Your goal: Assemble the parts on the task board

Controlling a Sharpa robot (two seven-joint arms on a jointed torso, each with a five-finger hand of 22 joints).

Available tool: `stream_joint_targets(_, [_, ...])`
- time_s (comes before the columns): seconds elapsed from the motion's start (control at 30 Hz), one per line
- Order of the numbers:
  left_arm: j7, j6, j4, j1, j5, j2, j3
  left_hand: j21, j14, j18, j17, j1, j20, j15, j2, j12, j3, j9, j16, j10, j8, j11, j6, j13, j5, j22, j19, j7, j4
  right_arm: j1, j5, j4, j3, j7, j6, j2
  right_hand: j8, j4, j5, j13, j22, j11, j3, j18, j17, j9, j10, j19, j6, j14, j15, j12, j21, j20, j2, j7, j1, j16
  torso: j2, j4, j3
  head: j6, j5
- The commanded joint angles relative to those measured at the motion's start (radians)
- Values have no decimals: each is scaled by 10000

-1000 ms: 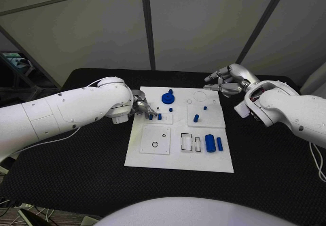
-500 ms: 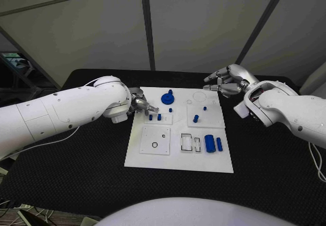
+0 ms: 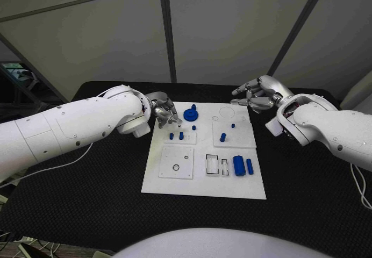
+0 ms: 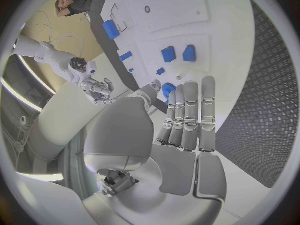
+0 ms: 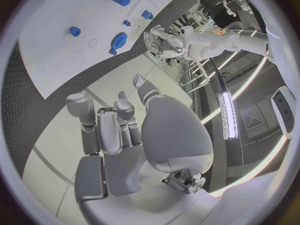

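Left hand (image 3: 165, 114) hovered at the task board's (image 3: 203, 185) ten o'clock edge, fingers (image 4: 190, 116) stretched out straight and close together in the left wrist view, nothing between them. Fingertips ended just short of the blue gear (image 3: 191, 114), which sat on the board toward eleven o'clock with a small knob standing up from it. Right hand (image 3: 256, 94) hung past the board's one o'clock corner, over the black worktop (image 3: 93, 188), fingers loosely curled and apart, holding nothing; apart from every part.

Elsewhere on the board: two short blue pegs (image 3: 177, 136) standing side by side in the raised white block just below the left hand, around nine o'clock from the board's centre. One more blue peg (image 3: 222, 136) upright in the neighbouring block toward two o'clock, a smaller one near it. At four o'clock, a blue cylinder (image 3: 240, 164) lying on its side, a thinner blue bar (image 3: 250, 165) just beside it, both next to rectangular black-outlined slots (image 3: 212, 163). Toward seven o'clock, a white square plate (image 3: 177, 160) with a small ring (image 3: 176, 167) on it. Near twelve o'clock, a faint circular recess (image 3: 227, 112) beside the gear.
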Motion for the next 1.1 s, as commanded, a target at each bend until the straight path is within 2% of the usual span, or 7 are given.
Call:
stream_joint_targets(0.03, [2414,-1048,-92,-11,-963,200,-10,-172,34,338,-220,660,52,8,-31,-473,483,-331,-104,-294,-400,37,31,-375,11,-125,56,30,-368,13,-24,-14,6,94,18,32,68,67,62,-512,-149,-10,12,218,-110,-15,-360,-136,-69,251,-86,-426,-120,-14,79,-13,6,-114,21,-22,0,47,-24])
stream_joint_targets(0.13, [3054,-1221,-218,-56,-1987,395,-50,-129,187,430,-382,854,143,38,-327,-952,929,-932,79,47,-1032,70,750,-983,-9,-107,309,49,-565,12,-24,-28,6,127,7,62,110,82,73,-1778,-586,-22,72,293,-467,-18,-1108,-377,-90,146,-107,-1502,-430,-32,88,-34,65,-437,21,-37,-2,69,-49])
stream_joint_targets(0.27, [3535,-1381,-397,-92,-3046,599,-115,-137,161,455,-473,905,190,33,-615,-1139,1024,-1245,153,153,-1407,69,992,-1253,-19,-85,321,-52,-721,10,-24,-45,6,158,0,89,148,97,87,-2639,-842,-47,128,333,-650,-20,-1444,-486,-107,108,-122,-2231,-641,-50,57,-36,102,-646,17,-26,0,92,-91])
stream_joint_targets(0.4, [3843,-1470,-628,-108,-4078,809,-297,-141,186,463,-522,841,230,65,-898,-1283,954,-1451,263,146,-1657,109,1157,-1444,-21,-69,340,-133,-807,6,-24,-88,5,180,-5,139,173,99,96,-3012,-920,-55,168,342,-698,-21,-1535,-492,-110,110,-132,-2529,-720,-60,32,-42,130,-726,20,-40,1,143,-113])
stream_joint_targets(0.5, [3973,-1494,-803,-115,-4751,960,-469,-100,291,476,-546,826,264,81,-1044,-1471,906,-1631,449,-2,-1873,137,1311,-1643,-18,-30,415,-225,-882,-10,-25,-107,5,195,-11,167,185,103,109,-3186,-973,-57,201,348,-728,-23,-1574,-502,-117,109,-135,-2680,-772,-65,22,-43,146,-776,10,-22,-3,142,-147])
stream_joint_targets(0.7, [4139,-1511,-1098,-186,-5813,1202,-698,-10,491,503,-431,842,284,64,-1089,-1669,868,-1968,997,-10,-2275,125,1630,-1996,-17,71,541,-316,-995,-45,-26,-120,5,231,-15,196,228,121,154,-3576,-1100,-66,328,365,-803,-23,-1629,-519,-92,108,-144,-3088,-901,-75,0,-49,183,-907,11,-6,-5,167,-166])
stream_joint_targets(1.1, [4455,-1596,-1508,-299,-6483,1492,-769,118,542,509,-735,868,231,-6,-1033,-2180,890,-2354,1291,-128,-2811,125,2048,-2631,-18,244,654,-405,-1100,-63,-27,-118,4,248,-21,209,239,151,196,-3980,-1172,-73,462,372,-853,-31,-1573,-503,-84,115,-155,-3477,-995,-87,-66,-54,178,-1023,17,-18,-9,211,-199])
